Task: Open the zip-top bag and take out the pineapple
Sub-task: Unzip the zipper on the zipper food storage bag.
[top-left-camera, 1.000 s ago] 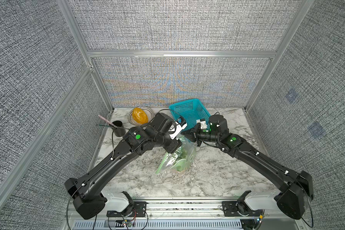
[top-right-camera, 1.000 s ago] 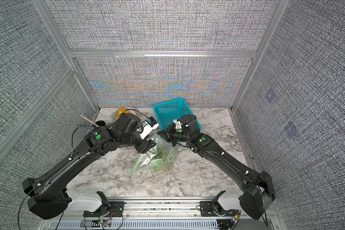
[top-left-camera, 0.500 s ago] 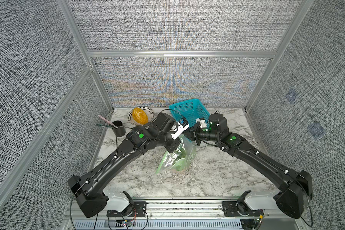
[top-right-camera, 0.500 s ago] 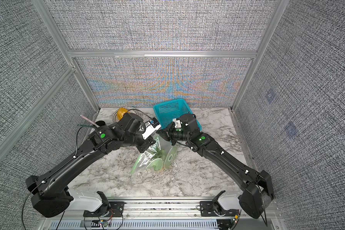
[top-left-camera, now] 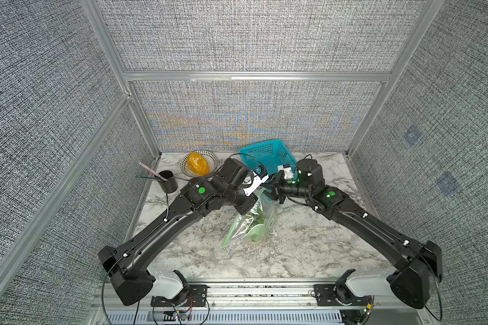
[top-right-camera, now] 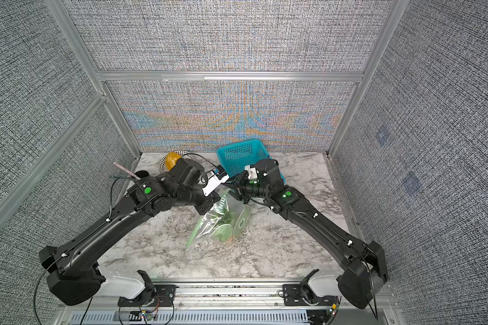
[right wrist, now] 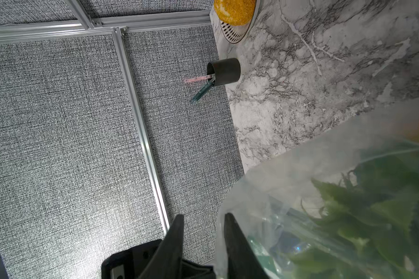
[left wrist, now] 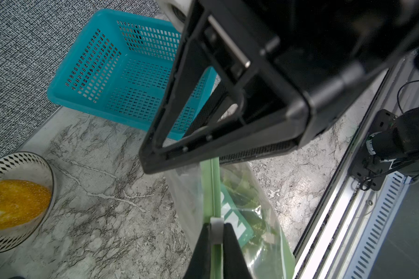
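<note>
The zip-top bag (top-left-camera: 251, 225) hangs upright over the marble table, clear and crinkly with a pale green zip strip (left wrist: 212, 188). My left gripper (left wrist: 217, 232) is shut on the white slider on that strip, at the bag's top (top-left-camera: 259, 197). Inside the bag, the pineapple shows as broad, toothed green leaves (right wrist: 373, 212) behind the plastic. My right gripper (right wrist: 203, 217) is open beside the bag's upper edge, with one finger (right wrist: 235, 241) against the plastic and nothing between the two. In both top views the two grippers meet over the bag's top (top-right-camera: 226, 194).
A teal mesh basket (top-left-camera: 268, 157) stands at the back, just behind the grippers. A patterned bowl (top-left-camera: 213, 160) holding an orange-yellow oval fruit (top-left-camera: 199, 163) is at the back left. A black cup (top-left-camera: 168, 183) with sticks stands by the left wall.
My left gripper has closed onto the bag's zip strip. My right gripper has opened and let go of the bag's edge. The bag still hangs upright.
</note>
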You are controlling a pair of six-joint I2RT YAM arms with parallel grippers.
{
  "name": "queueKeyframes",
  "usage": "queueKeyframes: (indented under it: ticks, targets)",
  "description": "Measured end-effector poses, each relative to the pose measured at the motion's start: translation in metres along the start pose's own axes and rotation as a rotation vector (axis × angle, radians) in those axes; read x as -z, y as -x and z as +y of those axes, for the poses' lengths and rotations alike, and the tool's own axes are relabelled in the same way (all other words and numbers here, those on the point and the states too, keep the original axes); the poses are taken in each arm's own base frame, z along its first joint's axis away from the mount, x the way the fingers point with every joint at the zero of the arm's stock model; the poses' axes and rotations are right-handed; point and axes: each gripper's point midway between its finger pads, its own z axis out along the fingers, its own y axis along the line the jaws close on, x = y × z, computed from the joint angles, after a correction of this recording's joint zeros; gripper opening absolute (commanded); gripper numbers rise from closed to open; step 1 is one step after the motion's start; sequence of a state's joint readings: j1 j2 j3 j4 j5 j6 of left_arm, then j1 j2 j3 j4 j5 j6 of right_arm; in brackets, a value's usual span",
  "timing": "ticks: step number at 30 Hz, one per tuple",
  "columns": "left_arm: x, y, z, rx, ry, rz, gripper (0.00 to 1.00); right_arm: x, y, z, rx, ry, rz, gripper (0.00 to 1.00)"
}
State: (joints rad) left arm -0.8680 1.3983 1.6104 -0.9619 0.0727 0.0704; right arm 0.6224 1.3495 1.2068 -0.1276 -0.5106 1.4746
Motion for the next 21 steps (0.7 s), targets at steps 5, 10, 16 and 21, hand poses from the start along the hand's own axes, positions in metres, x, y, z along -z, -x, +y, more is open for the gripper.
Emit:
queueKeyframes:
  ticks: [5, 10, 16, 21]
  targets:
    - [-0.001, 0.002, 0.001, 0.000, 0.003, -0.003, 0.05, 0.007, 0.007, 0.001, 0.041, -0.020, -0.008, 0.42]
    - [-0.004, 0.004, 0.001, 0.000, 0.004, -0.005, 0.04, 0.014, 0.015, -0.003, 0.084, -0.059, -0.004, 0.47]
    - [-0.004, 0.011, 0.002, 0.000, 0.005, -0.021, 0.03, 0.026, 0.033, 0.010, 0.223, -0.091, -0.020, 0.50]
    - [-0.005, 0.013, 0.002, 0.009, 0.004, -0.022, 0.03, 0.036, 0.045, 0.012, 0.390, -0.103, -0.017, 0.52]
